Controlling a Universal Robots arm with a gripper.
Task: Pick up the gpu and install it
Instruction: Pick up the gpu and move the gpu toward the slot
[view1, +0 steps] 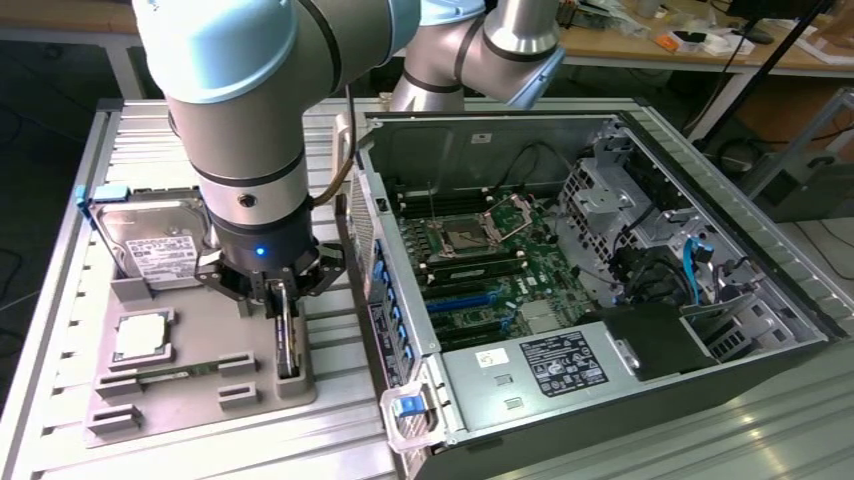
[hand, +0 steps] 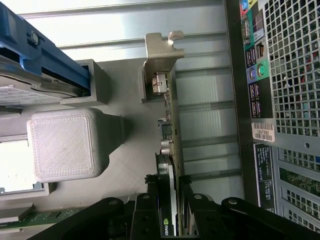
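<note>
1. Slatted metal table (view1: 694, 440), grey tray (view1: 200, 400) on top, and the gripper (view1: 280, 290) is down over it.
2. Jaws clamped on the gpu (view1: 286, 345) — standing on edge in its tray slot.
3. Hard drive (view1: 154, 245) nearby; open computer case (view1: 454, 150) on the exterior view's right.

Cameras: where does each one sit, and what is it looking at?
Exterior view: off the arm, up high, looking down on the grey tray, the open computer case and the arm.
Wrist view: on the wrist, looking past the gripper, shut on the gpu standing in the tray.
Both show the gripper, the gpu, the tray and the computer case.
</note>
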